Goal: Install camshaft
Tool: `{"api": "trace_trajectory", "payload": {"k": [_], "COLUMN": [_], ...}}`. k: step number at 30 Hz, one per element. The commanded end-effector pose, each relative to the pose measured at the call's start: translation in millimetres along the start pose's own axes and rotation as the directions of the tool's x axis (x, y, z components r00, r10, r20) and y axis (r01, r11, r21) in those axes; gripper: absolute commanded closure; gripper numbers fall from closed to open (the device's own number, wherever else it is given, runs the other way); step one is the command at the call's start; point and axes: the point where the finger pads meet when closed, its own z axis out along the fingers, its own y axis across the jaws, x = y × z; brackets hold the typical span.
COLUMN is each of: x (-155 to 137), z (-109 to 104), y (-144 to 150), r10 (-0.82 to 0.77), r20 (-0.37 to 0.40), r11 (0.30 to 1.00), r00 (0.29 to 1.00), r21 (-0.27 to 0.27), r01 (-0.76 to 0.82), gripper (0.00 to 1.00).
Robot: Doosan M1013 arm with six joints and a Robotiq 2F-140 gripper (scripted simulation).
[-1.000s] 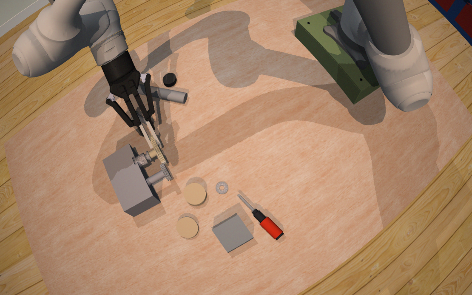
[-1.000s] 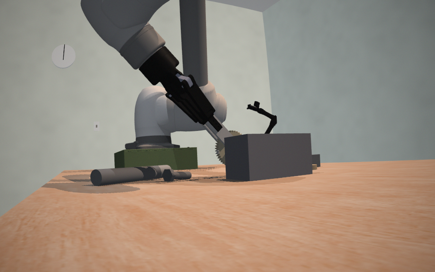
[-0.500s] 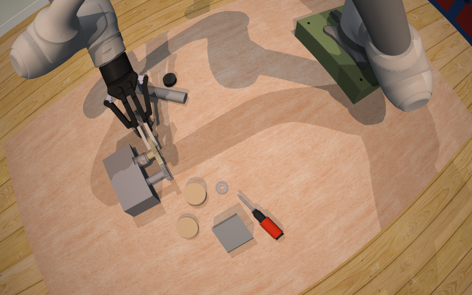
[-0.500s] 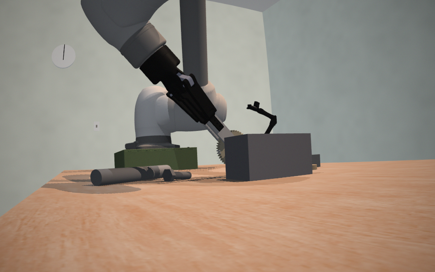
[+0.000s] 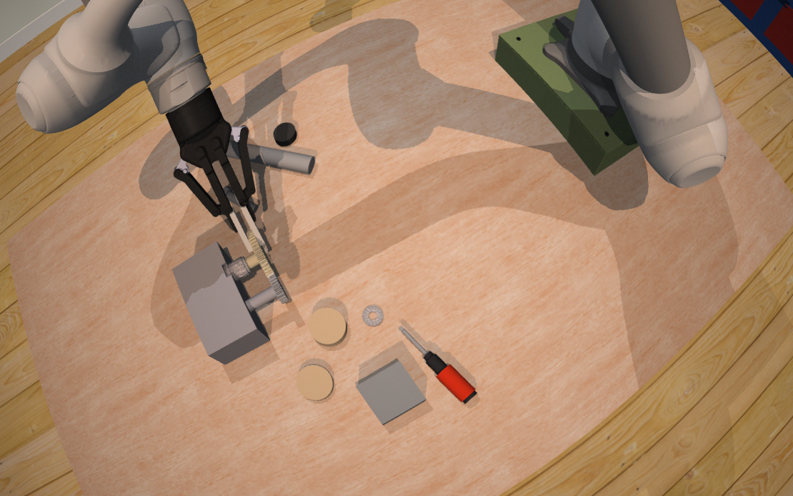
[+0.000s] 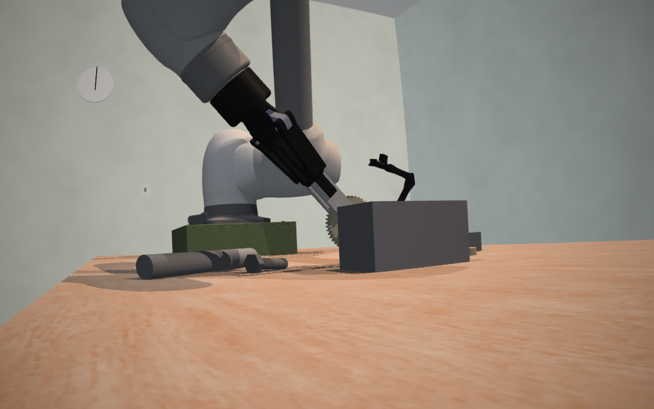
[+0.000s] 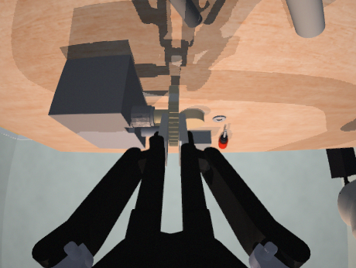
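Clamping narrowly on the rim of the camshaft's big gear (image 5: 257, 244), my gripper (image 5: 241, 217) is reaching down at a slant from about eleven o'clock of the engine case (image 5: 217, 304), with the pale fingertips (image 5: 236, 222) pinching the toothed disc edge-on. In the wrist view I am seeing the gear as a thin brass-coloured strip of teeth running straight out between my two fingers.

I am judging that I am in the insertion step: the camshaft (image 5: 241, 268) is lying level off the front of the case, its knurled grey shaft pointing into the case's face, while the big gear is standing just beside the small crank gear (image 5: 281, 290), which is sitting on its own stub shaft at roughly five o'clock of mine. From above the two toothed rims are appearing to touch or overlap, but I cannot tell whether the shaft is fully seated, nor can I make out either timing mark.

Next, I am thinking, comes a straight push along the shaft's axis toward the case, kept gentle so the loose case is not sliding or tipping, and only then spreading my fingers.
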Motion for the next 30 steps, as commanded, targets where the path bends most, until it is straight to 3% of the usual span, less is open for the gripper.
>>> {"api": "trace_trajectory", "payload": {"k": [1, 28, 29, 30], "x": [-2.6, -2.6, -2.6, -2.6], "z": [-0.9, -0.9, -0.9, -0.9], "y": [-4.4, -4.4, -4.4, -4.4], "r10": [-0.001, -0.001, -0.001, -0.001], "r20": [0.002, 0.002, 0.002, 0.002], "r11": [1.0, 1.0, 1.0, 1.0], "r00": [1.0, 1.0, 1.0, 1.0], "r21": [0.003, 0.003, 0.003, 0.003], "r01": [0.001, 0.001, 0.001, 0.001], "gripper": [0.95, 0.95, 0.81, 0.81]}}
